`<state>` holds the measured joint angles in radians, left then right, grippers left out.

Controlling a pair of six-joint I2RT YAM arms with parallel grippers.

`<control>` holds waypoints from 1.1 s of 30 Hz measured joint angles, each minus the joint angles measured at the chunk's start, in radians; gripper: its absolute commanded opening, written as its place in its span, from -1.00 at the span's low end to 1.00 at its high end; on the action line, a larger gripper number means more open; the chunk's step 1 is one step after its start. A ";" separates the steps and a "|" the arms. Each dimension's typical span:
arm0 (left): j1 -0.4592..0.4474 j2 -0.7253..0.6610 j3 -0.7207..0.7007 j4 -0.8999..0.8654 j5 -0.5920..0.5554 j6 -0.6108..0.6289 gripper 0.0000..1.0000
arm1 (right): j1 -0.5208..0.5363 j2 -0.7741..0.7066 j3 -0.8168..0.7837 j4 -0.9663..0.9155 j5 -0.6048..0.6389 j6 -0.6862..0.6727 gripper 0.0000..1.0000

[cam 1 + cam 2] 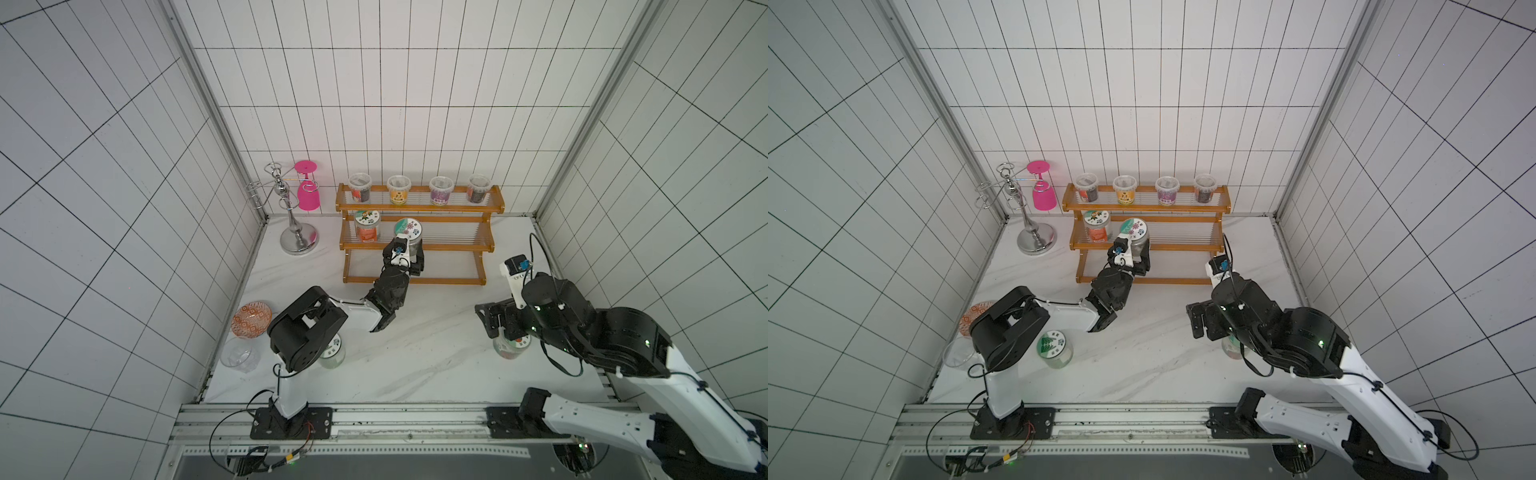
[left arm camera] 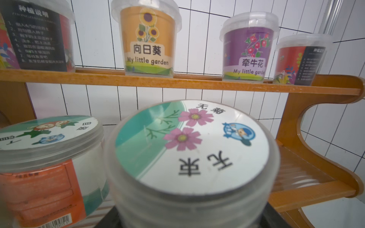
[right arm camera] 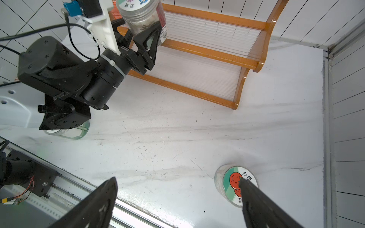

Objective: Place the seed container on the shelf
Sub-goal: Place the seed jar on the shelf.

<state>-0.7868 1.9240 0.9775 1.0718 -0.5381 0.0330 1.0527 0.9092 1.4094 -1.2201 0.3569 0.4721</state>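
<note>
White marble-look tabletop [image 1: 436, 365], white tiled walls on 3 sides. R gripper [image 3: 176, 179] hangs high over the table nearest the cam. Its jaws are spread wide, gripping nothing. Red-lid jar [image 3: 231, 178] stands on the table right below one fingertip; no contact.

Well behind L gripper [image 1: 409, 254], by that arm's base, all on the table: green-lid jar [image 1: 1054, 347], clear cup [image 1: 241, 357], patterned bowl [image 1: 251, 319].

L gripper reaches fwd to the shelf [image 1: 457, 248]. Its fingers [image 3: 139, 39] are clamped on both sides of the seed container [image 1: 408, 228], a clear jar w/ white/teal lid and pink flowers. Container is at the front edge of the mid tier; resting on the rods or just above them, can't tell.

Just left of L gripper, same tier: orange-label jar [image 1: 366, 226], close beside the container, touching or not can't tell. Beyond and above the gripper, top tier carries a row of lidded tubs [image 1: 399, 189].

Farther left of L gripper, past the shelf end: chrome stand [image 1: 297, 239] w/ pink glass [image 1: 308, 193] hanging upside down, near the back wall.
</note>
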 measured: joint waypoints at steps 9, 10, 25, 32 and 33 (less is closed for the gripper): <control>0.043 0.087 0.102 -0.077 -0.035 0.006 0.40 | 0.000 -0.002 -0.042 0.000 0.000 0.018 0.99; 0.045 0.089 0.109 -0.087 -0.034 0.006 0.40 | 0.000 -0.003 -0.043 0.000 0.000 0.019 0.99; 0.080 0.146 0.206 -0.161 -0.026 -0.010 0.43 | -0.001 -0.033 -0.053 0.001 0.000 0.034 0.99; 0.093 0.161 0.234 -0.182 -0.019 -0.014 0.49 | -0.006 -0.040 -0.061 0.001 0.000 0.038 0.99; 0.095 0.165 0.238 -0.183 -0.019 -0.013 0.51 | -0.006 -0.040 -0.061 0.000 0.000 0.038 0.99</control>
<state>-0.6918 2.0888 1.2160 0.8886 -0.5571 0.0200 1.0466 0.8692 1.3479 -1.2198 0.3565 0.5102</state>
